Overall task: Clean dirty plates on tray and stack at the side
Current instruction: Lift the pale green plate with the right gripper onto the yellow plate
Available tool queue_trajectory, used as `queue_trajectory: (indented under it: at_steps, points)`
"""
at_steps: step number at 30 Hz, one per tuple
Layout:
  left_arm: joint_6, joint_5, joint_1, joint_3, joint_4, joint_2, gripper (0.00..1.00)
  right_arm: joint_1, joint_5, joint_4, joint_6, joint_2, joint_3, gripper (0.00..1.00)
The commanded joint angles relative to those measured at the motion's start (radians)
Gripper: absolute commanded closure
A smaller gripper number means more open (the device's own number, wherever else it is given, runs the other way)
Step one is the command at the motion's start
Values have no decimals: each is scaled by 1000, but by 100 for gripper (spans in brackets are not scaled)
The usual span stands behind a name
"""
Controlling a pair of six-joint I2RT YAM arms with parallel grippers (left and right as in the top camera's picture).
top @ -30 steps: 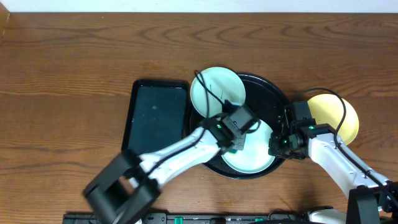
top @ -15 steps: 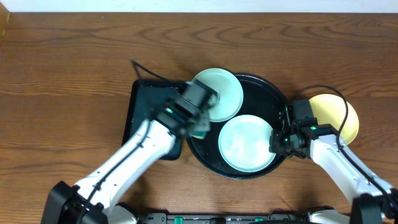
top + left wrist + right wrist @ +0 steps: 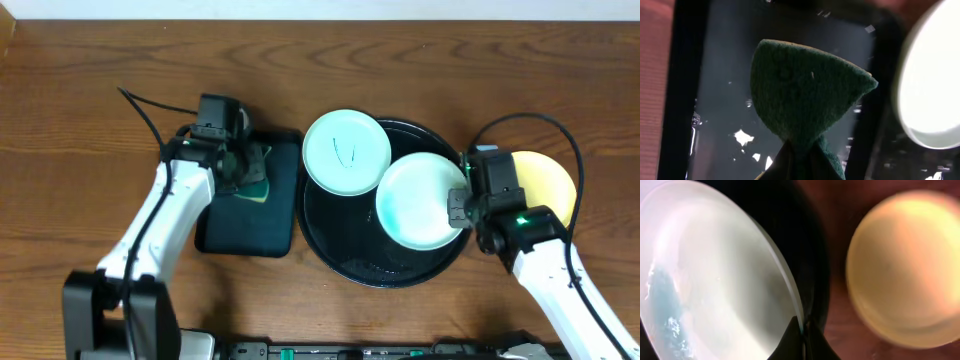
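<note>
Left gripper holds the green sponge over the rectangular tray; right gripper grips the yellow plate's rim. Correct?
No. The right gripper grips the white plate by its rim; the yellow plate lies apart, per the right wrist view. The left gripper does hold the sponge.

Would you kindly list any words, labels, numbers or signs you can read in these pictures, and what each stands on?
None: no readable text in any view.
The thin marks on the mint plate are scribbles, not letters; the sponge has faint letter-like marks, and the white plate carries no print.
</note>
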Motion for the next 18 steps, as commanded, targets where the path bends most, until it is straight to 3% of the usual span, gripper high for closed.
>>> queue_trajectory:
  at_steps: [1, 10, 18]
  points:
    - [76, 51, 29, -12, 16, 58, 93, 92, 273, 5, -95, -27, 52, 99]
    - [126, 50, 30, -12, 70, 159, 92, 333, 686, 64, -238, -27, 68, 99]
    - [132, 42, 30, -12, 72, 172, 91, 536, 979, 330, -540, -27, 68, 99]
